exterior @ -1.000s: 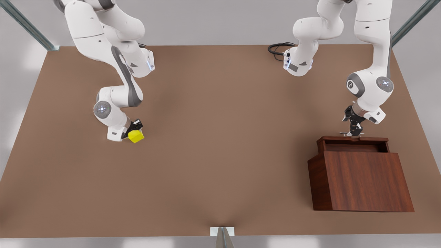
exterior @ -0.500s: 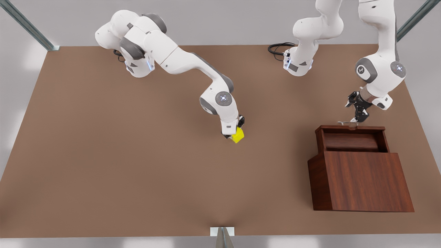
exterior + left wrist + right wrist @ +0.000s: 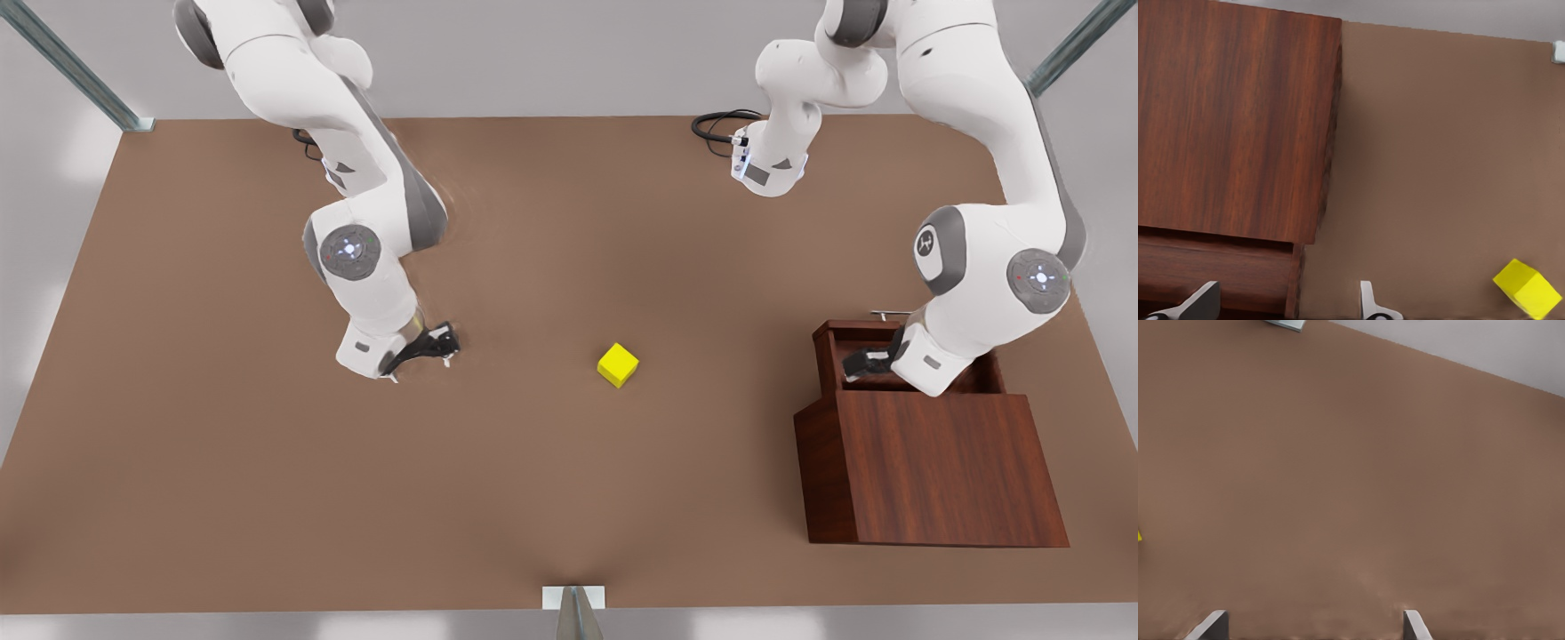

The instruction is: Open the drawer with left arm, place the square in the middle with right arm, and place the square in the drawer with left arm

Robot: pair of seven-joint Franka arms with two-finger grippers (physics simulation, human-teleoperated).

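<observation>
One yellow square [image 3: 618, 364], one wooden cabinet [image 3: 929, 467] with one drawer [image 3: 831, 342], two arms.

Two white robot arms with rounded casings and grey joint covers; round caps on the joints carry small glowing lights. The right arm [image 3: 356, 240] and left arm [image 3: 987, 258] each end in a black two-finger gripper with pale fingertips. A black cable [image 3: 716, 124] coils beside the left arm's base.
</observation>
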